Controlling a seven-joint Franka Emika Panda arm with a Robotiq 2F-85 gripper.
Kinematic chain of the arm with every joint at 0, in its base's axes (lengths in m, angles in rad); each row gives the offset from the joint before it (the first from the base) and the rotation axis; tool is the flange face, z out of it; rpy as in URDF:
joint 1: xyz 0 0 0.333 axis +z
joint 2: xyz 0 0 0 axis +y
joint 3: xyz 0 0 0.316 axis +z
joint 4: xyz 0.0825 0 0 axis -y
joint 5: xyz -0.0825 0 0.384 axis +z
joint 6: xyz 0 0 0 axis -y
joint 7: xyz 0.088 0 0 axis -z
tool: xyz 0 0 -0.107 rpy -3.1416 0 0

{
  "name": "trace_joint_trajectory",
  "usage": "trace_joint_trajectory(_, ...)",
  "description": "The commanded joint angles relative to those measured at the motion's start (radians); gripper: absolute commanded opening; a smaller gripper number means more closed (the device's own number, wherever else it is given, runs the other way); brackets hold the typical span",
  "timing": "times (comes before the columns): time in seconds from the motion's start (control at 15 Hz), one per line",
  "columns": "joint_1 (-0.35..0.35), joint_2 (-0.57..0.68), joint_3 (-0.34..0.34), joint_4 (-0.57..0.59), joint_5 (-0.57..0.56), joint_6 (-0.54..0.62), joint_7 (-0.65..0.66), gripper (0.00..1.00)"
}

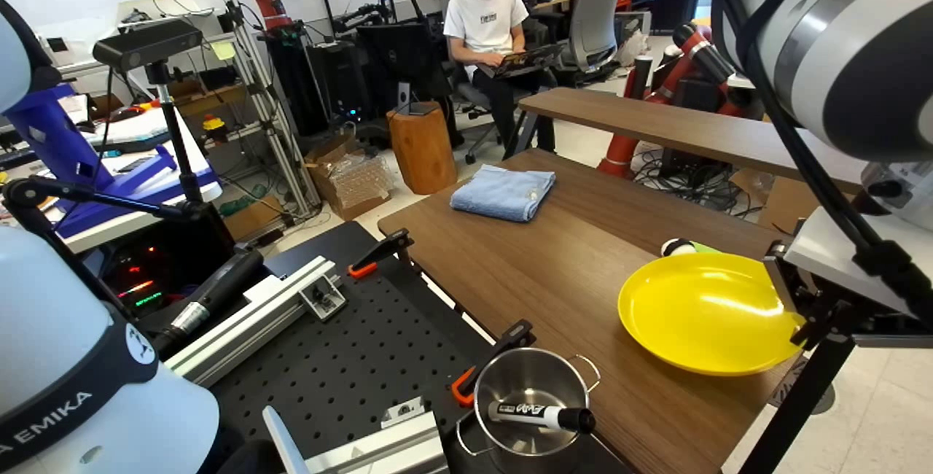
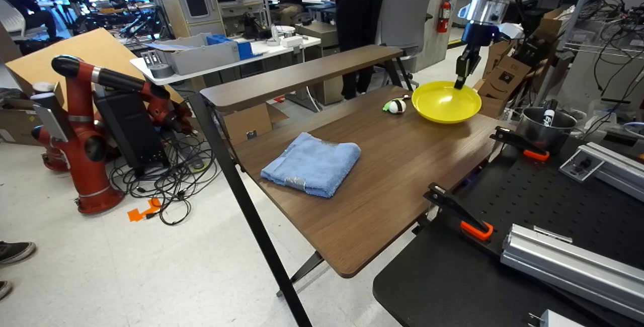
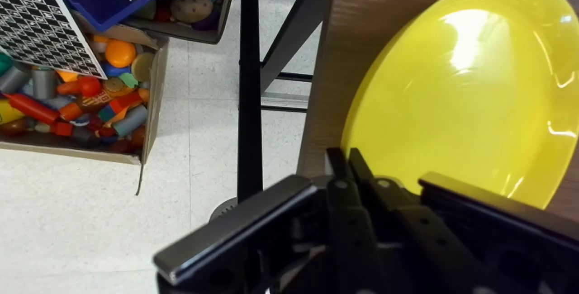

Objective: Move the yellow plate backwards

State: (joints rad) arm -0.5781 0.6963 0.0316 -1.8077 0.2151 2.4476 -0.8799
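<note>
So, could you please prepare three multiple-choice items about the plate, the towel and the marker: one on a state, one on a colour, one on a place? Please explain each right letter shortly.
1. How does the hand stand to the yellow plate?
A) Closed on its rim
B) Wide open, above it
C) Shut, apart from it

2. Which colour is the folded towel?
A) Red
B) Green
C) Blue

3. Where is the marker?
A) On the yellow plate
B) In the steel pot
C) On the folded towel

1: A, the wrist view shows the jaws close together, the rim between them.
2: C, its cloth shows blue in both exterior views.
3: B, an exterior view shows its white body inside the steel pot.
</note>
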Motion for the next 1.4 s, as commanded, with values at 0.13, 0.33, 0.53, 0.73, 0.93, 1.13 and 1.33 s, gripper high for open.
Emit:
trace_joint_trajectory(0.13, -0.025, -0.111, 0.043, -0.059, 0.093, -0.095, -0.105, 0.01)
trace_joint_trajectory(0.33, -0.001, -0.167, 0.043, -0.080, 0.136, -0.157, -0.123, 0.01)
trace_joint_trajectory(0.53, 0.046, -0.210, 0.031, -0.098, 0.157, -0.202, -0.111, 0.01)
trace_joint_trajectory(0.73, 0.110, -0.231, 0.024, -0.110, 0.172, -0.219, -0.085, 0.01)
trace_joint_trajectory(0.93, 0.176, -0.221, 0.029, -0.098, 0.179, -0.218, -0.039, 0.01)
trace_joint_trajectory(1.13, 0.232, -0.199, 0.038, -0.069, 0.187, -0.210, 0.023, 0.01)
trace_joint_trajectory(1.33, 0.278, -0.165, 0.039, -0.015, 0.184, -0.214, 0.104, 0.01)
